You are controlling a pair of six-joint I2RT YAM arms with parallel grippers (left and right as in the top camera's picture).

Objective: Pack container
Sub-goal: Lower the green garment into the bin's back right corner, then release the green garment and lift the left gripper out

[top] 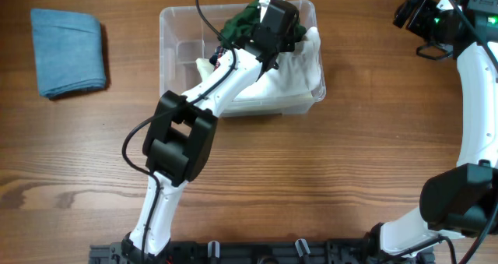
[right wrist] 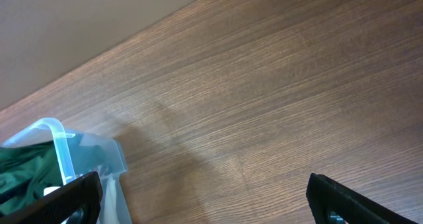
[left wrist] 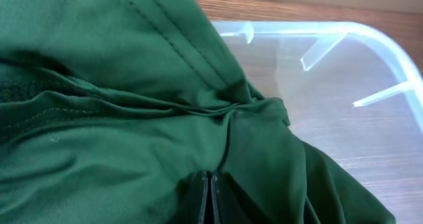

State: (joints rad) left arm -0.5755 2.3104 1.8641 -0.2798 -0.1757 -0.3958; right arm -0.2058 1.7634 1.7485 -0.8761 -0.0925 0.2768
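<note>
My left gripper, clenched on the green garment over the container, could drag it out if lifted; right gripper released.

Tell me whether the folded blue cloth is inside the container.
No, the folded blue cloth lies on the table, well apart from the container.

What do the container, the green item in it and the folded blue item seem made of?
The container looks like clear, glossy hard plastic; the table shows through it. The green item is matte fabric, with stitched seams and soft folds. The blue item is likely cloth: matte, softly folded, weave too small to tell.
</note>
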